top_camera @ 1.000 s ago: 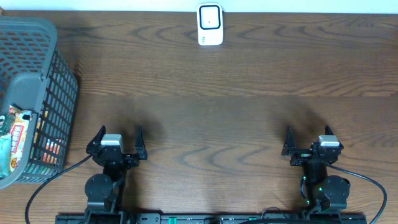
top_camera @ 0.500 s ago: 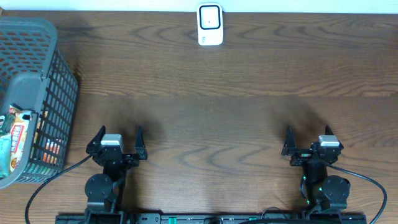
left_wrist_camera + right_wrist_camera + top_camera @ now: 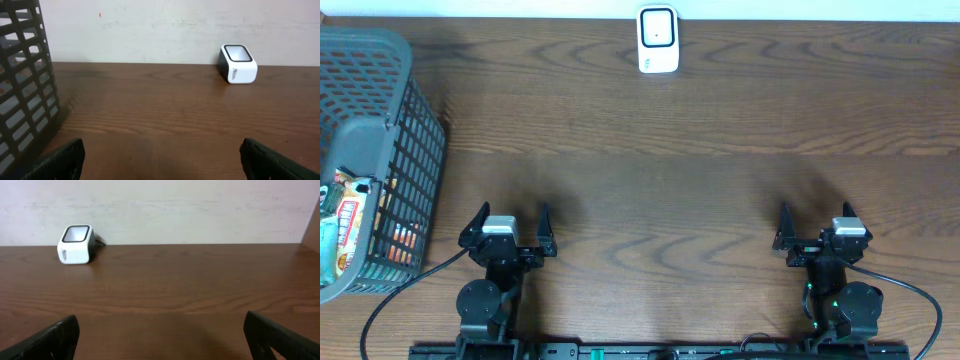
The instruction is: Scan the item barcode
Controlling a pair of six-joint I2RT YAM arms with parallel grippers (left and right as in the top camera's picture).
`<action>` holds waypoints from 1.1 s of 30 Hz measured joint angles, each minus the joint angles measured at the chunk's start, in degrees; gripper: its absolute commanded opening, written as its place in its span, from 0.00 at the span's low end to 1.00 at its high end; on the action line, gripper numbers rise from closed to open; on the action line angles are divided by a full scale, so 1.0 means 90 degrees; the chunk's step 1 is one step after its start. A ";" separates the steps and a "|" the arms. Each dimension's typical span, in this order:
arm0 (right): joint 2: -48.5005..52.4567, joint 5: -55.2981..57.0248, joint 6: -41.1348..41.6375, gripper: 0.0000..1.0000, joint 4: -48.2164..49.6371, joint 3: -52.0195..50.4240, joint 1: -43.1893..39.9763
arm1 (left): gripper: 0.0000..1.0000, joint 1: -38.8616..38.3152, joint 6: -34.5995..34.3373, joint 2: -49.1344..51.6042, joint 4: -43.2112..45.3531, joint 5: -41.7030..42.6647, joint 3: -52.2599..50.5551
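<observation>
- The packet (image 3: 342, 225) lies in the basket (image 3: 380, 130) at the tabletop (image 3: 700, 180) left, well apart from the scanner (image 3: 658, 40).
- It looks light, crinkly and slippery; pinching one edge seems best.
- The jaws of the left arm (image 3: 485, 290) and right arm (image 3: 840, 295) stand apart, empty.

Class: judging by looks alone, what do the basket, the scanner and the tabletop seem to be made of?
Basket: probably moulded plastic, matte dark grey; its lattice walls are uniform. Scanner: glossy white plastic casing, dark-rimmed pale window, seemingly. Table: brown wood or wood-look laminate, smooth; grain swirls show, which one is unclear.
</observation>
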 measured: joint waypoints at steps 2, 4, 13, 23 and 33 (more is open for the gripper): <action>0.0000 0.0000 0.0000 0.99 0.0000 0.0000 0.0000 | 0.98 0.0000 0.0000 0.0002 0.0000 0.0000 0.0000; 0.0000 0.0000 0.0000 0.99 0.0000 0.0000 0.0000 | 0.98 0.0000 -0.0002 0.0002 0.0000 0.0000 0.0000; 0.0002 0.0000 0.0000 0.99 0.0000 0.0000 0.0000 | 0.98 0.0000 -0.0002 0.0002 0.0000 0.0000 0.0000; 0.0000 0.0000 0.0000 0.99 0.0000 0.0000 0.0000 | 0.97 0.0000 0.0000 0.0002 0.0000 0.0000 0.0000; 0.0000 0.0000 0.0000 0.99 0.0000 0.0000 0.0000 | 0.98 -0.0022 -0.2453 0.0002 0.0350 0.2125 -0.0010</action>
